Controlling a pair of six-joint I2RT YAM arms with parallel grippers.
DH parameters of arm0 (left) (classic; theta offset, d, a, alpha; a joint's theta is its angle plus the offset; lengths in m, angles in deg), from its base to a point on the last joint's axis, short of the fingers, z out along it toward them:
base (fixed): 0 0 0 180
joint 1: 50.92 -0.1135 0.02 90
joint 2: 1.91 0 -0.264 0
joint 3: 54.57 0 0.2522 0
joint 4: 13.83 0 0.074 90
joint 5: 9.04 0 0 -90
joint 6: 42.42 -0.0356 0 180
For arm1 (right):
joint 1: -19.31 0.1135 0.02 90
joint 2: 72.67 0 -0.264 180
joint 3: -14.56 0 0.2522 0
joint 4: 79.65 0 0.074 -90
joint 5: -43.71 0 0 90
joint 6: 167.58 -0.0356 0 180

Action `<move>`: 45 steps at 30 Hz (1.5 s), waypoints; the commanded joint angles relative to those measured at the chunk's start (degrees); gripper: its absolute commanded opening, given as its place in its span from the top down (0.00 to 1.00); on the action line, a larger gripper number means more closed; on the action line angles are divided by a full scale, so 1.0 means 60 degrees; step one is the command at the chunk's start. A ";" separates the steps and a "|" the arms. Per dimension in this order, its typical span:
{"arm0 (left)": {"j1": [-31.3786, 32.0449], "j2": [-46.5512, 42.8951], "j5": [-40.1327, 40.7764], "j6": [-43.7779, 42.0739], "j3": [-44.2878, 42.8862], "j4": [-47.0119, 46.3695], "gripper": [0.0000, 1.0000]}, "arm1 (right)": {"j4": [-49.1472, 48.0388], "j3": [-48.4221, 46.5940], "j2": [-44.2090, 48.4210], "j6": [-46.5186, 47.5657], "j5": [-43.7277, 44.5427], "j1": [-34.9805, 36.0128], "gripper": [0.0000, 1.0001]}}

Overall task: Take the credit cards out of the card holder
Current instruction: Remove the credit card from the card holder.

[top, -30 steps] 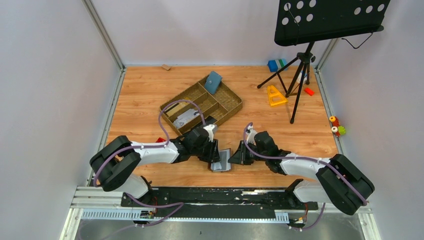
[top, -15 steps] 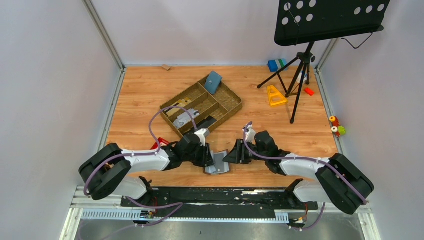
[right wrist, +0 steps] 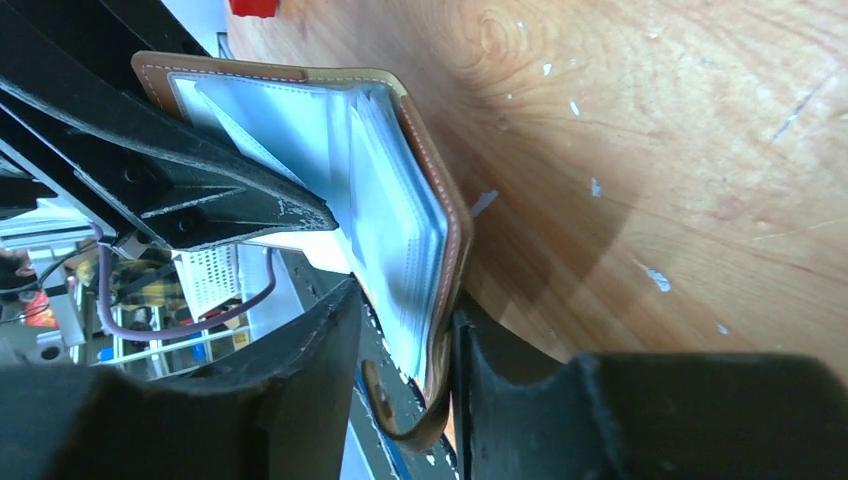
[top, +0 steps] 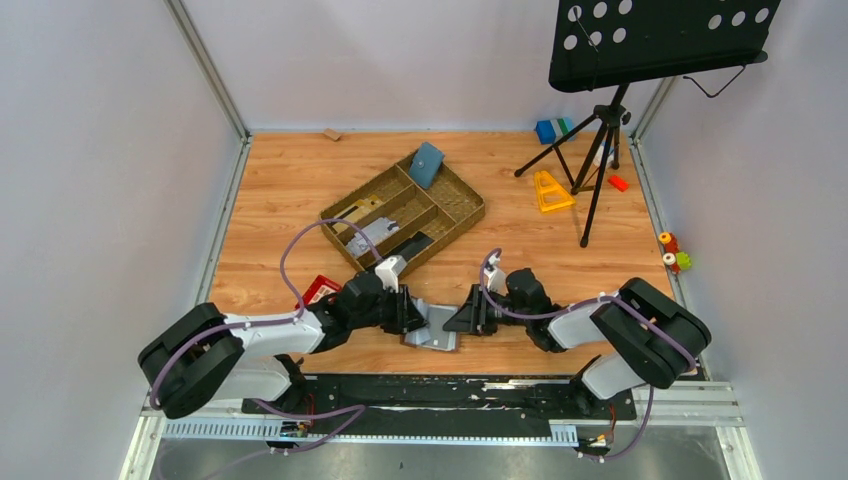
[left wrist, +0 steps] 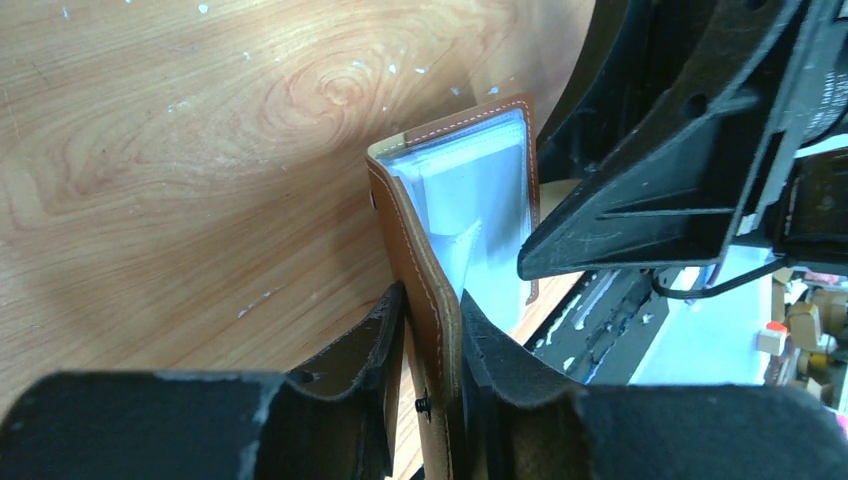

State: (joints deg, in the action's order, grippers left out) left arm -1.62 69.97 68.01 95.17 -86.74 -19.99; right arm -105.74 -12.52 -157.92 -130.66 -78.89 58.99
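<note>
1. The card holder (top: 432, 331) is spread open low over the near part of the worktop (top: 290, 190), between the two hands, with its clear sleeves showing
2. The left hand (left wrist: 432, 345) is clenched on one brown cover, a finger on each face
3. The right hand (right wrist: 405, 350) has its fingers parted around the other cover together with its sleeves
4. The wicker tray (top: 470, 205) sits farther back, well apart

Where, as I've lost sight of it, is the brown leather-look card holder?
Top view, low centre: the brown leather-look card holder is open between the left gripper and right gripper, just below the tan woven tray.
</note>
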 commanded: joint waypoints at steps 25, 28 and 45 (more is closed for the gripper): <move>-0.0145 -0.3308 0.2490 -0.0701 -0.0770 0.3788 0.24 | 0.4104 -0.1105 0.3361 0.1931 0.1543 0.0044 0.93; -0.0146 -0.3570 0.1740 -0.0710 -0.0489 0.2817 0.09 | 0.4298 -0.1231 0.3446 0.2067 0.1449 0.0039 0.93; 0.0128 -0.2003 0.0311 -0.1303 -0.1021 0.1543 0.00 | 0.3707 -0.1141 0.3538 0.1901 0.0995 0.0049 0.94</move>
State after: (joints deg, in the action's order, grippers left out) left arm -2.02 54.63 70.83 89.43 -88.67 -8.72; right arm -79.51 -17.90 -137.22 -119.58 -71.66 59.02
